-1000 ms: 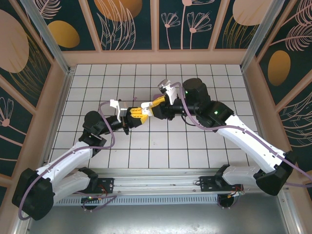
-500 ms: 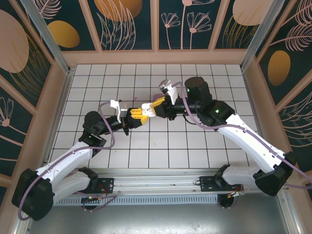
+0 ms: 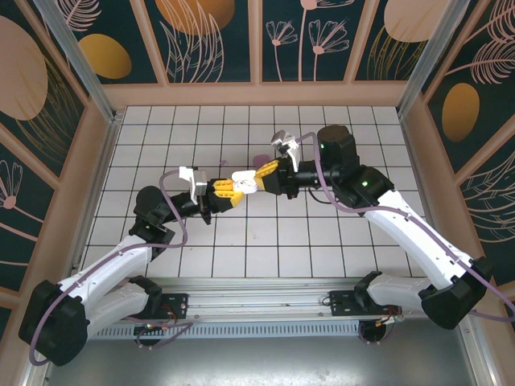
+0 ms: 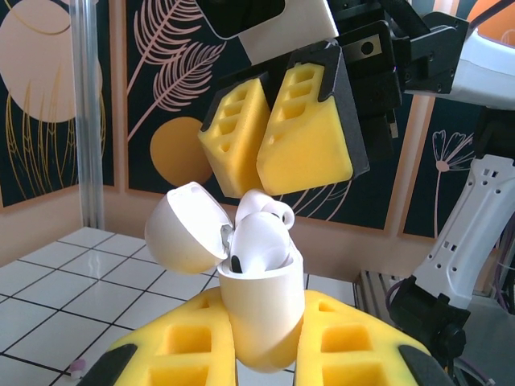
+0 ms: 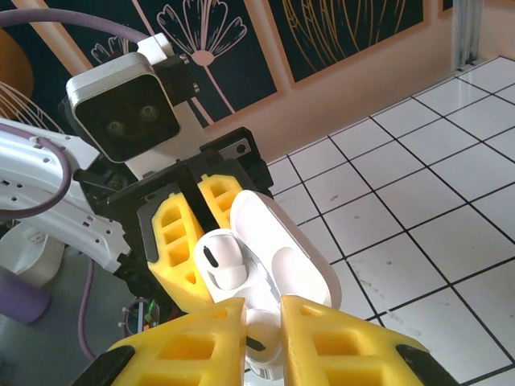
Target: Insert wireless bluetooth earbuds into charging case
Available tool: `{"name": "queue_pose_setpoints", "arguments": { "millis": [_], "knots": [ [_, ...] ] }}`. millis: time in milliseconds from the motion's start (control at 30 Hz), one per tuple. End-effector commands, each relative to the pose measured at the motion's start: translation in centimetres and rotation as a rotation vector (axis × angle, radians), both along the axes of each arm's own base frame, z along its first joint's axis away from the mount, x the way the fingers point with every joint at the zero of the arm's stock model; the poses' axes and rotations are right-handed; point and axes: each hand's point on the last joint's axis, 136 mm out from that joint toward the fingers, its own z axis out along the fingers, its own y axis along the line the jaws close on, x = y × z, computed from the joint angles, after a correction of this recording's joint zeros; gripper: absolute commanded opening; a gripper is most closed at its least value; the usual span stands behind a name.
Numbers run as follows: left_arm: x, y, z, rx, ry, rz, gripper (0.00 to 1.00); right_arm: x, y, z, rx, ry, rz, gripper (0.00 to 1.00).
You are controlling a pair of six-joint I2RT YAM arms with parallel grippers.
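Here, glossy rounded earbuds (image 4: 259, 240) sit in a smooth case (image 4: 261, 314).

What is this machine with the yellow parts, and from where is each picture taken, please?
It is a robot with two arms on a white tiled table. One picture looks down from above; the other two come from cameras on the wrists. Each arm ends in a yellow pincer. The left pincer is shut on an open white charging case with earbuds inside. The right pincer has its fingers nearly together just over one earbud; whether it grips it, I cannot tell.
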Motion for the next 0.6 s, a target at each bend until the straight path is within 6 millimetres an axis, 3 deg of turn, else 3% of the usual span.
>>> {"name": "queue_pose_setpoints", "arguments": {
  "millis": [0,367,567],
  "knots": [
    [-1.0,0.2,2.0,-0.046,-0.08,-0.023,0.0,-0.8,0.1,0.2,0.02,0.009,0.025,0.18],
    [-0.5,0.0,1.6,-0.029,-0.063,-0.019,0.0,0.7,1.2,-1.0,-0.028,0.041,-0.136,0.16],
    [-0.5,-0.1,1.4,-0.028,-0.061,-0.017,0.0,1.2,1.7,-0.7,0.016,0.052,-0.231,0.14]
  ]
}}
